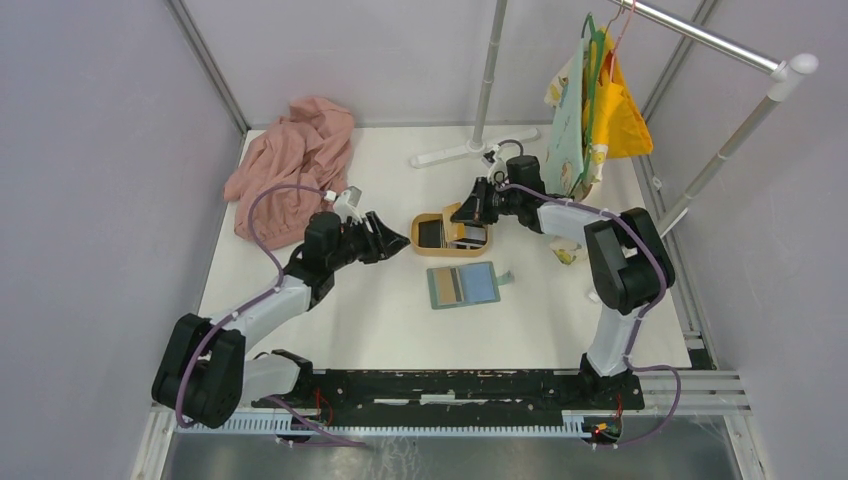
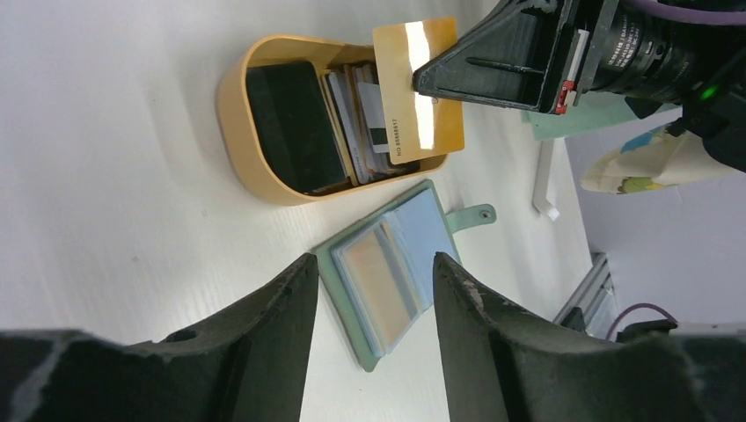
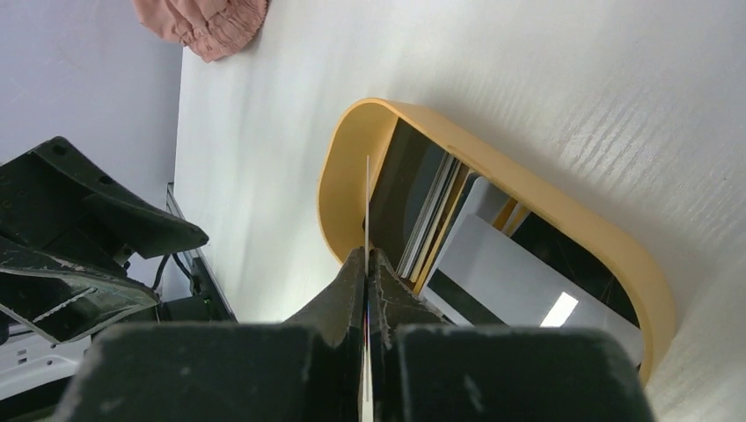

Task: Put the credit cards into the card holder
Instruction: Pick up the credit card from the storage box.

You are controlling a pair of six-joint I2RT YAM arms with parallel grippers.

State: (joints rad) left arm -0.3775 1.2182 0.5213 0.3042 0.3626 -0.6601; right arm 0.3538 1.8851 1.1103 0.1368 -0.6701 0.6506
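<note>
Now the right gripper (image 3: 366, 259), pinching a gold card (image 2: 413, 92) above the tray (image 2: 230, 105), has the unfolded holder (image 1: 462, 285) just behind it, baseward; the left gripper (image 1: 393, 240) gapes empty.

A white tabletop (image 1: 380, 320) fills the middle, closed on the left, the back and the right by plain pale lilac-grey walls (image 1: 90, 150), with thin metal posts (image 1: 205, 60) in the corners. At its far left corner lies a crumpled pink cloth (image 1: 295, 160). At the far right, a metal rack (image 1: 700, 35) with a white foot (image 1: 450, 153) carries a hanging yellow and green bag (image 1: 620, 110); the light is even and soft, with only weak shadows.
</note>
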